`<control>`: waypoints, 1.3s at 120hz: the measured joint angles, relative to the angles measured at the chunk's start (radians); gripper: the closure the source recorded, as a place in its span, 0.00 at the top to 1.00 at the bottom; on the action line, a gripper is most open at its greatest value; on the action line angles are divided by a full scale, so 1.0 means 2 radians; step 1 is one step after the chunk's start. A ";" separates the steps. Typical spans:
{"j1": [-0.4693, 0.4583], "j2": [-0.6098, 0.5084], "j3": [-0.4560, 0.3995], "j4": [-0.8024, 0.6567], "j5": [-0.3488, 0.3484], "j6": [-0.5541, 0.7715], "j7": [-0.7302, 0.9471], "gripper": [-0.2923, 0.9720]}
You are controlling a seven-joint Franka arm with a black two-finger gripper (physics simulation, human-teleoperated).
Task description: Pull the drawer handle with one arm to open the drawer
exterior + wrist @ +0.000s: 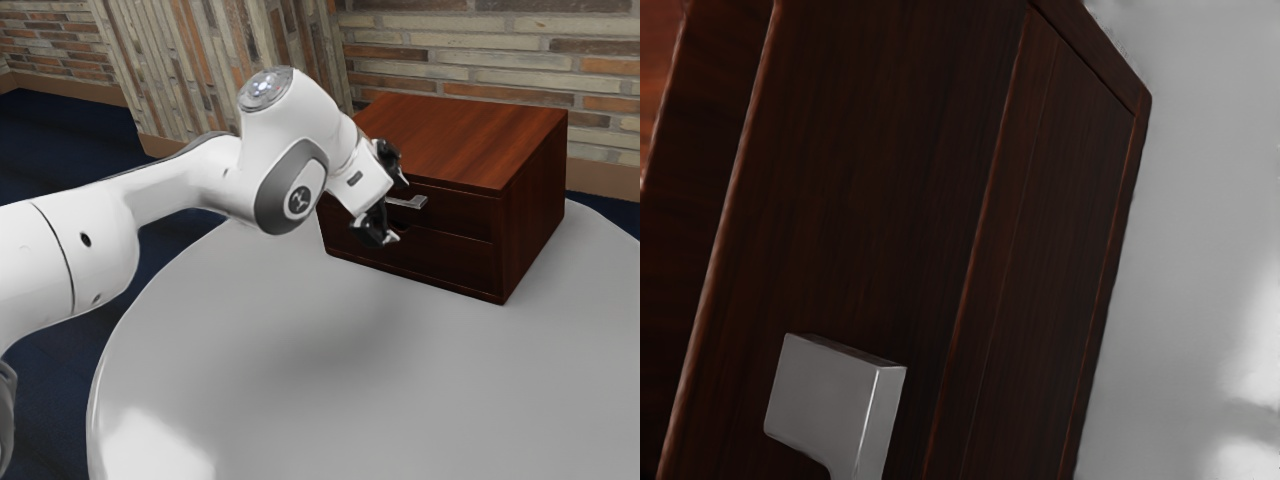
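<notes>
1. One round grey table (300,380) lies nearest; the white arm (180,200) reaches over it, with a dark emblem (298,197) on its joint.
2. At the arm's end the claw (392,200) stands wide, spread above and below the silver handle (412,203) (835,405), whose near end lies between its fingers.
3. That handle sits on the upper drawer (455,212), which looks closed in the dark wooden cabinet (460,130); its inside is hidden.
4. Behind it all stands a brick wall (470,50).

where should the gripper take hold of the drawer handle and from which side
Take the drawer handle by its flat silver bar, coming straight at the drawer front. The bar runs level and stands off the wood, so one finger fits above it and one below. The gripper is open and lined up roughly that way.
</notes>
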 joint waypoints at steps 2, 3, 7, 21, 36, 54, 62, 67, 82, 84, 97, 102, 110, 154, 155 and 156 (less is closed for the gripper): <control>0.000 -0.001 0.000 0.000 0.002 -0.001 0.000 0.75; 0.000 -0.001 0.000 0.000 0.002 -0.001 0.000 0.75; -0.001 -0.001 0.000 -0.001 0.005 -0.003 0.000 0.76; 0.000 -0.001 0.006 -0.002 0.010 -0.010 0.000 0.76; 0.000 0.000 0.018 -0.006 0.010 -0.014 -0.001 0.77; 0.000 0.006 0.021 -0.006 0.011 -0.014 -0.002 0.78; -0.001 0.008 0.021 -0.006 0.010 -0.014 -0.002 0.78; -0.001 0.009 0.021 -0.006 0.010 -0.014 -0.002 0.78; -0.001 0.014 0.021 -0.007 0.009 -0.013 -0.004 0.77; -0.001 0.015 0.021 -0.007 0.009 -0.013 -0.004 0.77; -0.001 0.013 0.021 -0.007 0.008 -0.013 -0.005 0.75; -0.001 0.010 0.022 -0.007 0.008 -0.014 -0.005 0.72; -0.001 0.003 0.021 -0.010 0.008 -0.015 -0.005 0.67; 0.000 -0.024 0.021 -0.041 0.012 -0.015 -0.007 0.64; 0.000 -0.025 0.021 -0.041 0.011 -0.015 -0.007 0.64; 0.000 -0.025 0.021 -0.042 0.011 -0.015 -0.007 0.64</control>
